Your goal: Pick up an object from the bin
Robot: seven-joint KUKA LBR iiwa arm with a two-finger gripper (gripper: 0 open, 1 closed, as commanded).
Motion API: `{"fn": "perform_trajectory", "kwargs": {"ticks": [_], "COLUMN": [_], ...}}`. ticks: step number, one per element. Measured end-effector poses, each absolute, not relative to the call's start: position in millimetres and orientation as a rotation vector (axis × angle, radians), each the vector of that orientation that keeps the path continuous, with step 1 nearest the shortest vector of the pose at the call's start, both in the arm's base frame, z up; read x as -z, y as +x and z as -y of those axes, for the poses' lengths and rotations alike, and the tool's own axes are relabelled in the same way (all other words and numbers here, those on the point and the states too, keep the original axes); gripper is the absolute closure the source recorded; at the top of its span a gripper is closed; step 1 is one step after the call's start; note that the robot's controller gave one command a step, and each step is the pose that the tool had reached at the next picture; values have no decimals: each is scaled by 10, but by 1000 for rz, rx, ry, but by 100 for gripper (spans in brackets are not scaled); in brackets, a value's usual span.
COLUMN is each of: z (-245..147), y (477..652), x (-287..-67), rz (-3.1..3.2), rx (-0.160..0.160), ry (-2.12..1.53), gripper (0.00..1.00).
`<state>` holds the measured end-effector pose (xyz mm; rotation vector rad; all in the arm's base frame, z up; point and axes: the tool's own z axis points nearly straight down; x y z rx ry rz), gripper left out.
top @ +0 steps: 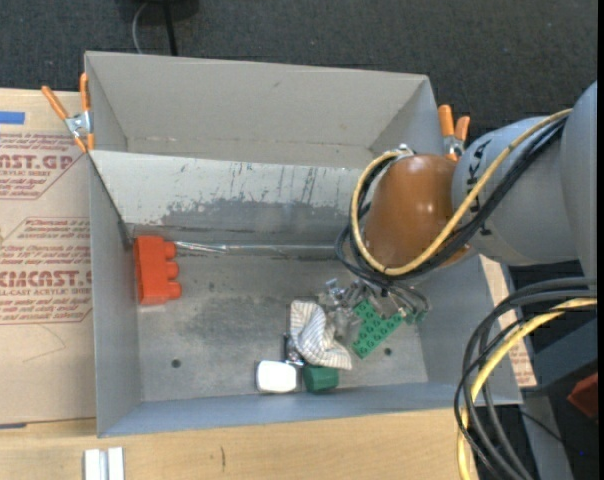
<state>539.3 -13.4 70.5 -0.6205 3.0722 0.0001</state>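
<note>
Camera view from above has the gripper [367,300] low in the bin's [232,108] lower right part, over a flat green studded plate [376,332] lying against what looks like a crumpled patterned cloth [315,336]. Whether it is spread or closed I cannot tell. A white block [275,376] and a small dark green piece [321,379] lie just below the cloth, and an orange brick [156,270] sits well apart at the left.

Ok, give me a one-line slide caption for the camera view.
KUKA arm's gripper over a green studded plate and crumpled checked cloth in the grey bin, orange block apart at left.
</note>
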Motion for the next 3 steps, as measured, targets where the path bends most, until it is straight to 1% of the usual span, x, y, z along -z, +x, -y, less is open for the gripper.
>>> {"fn": "perform_trajectory", "kwargs": {"ticks": [2, 3], "z": [131, 126], "y": [5390, 5373], "x": [-778, -854], "rz": [-3073, -3079], "rx": [0, -3], "ry": [-620, -621], "gripper": [100, 100]}}
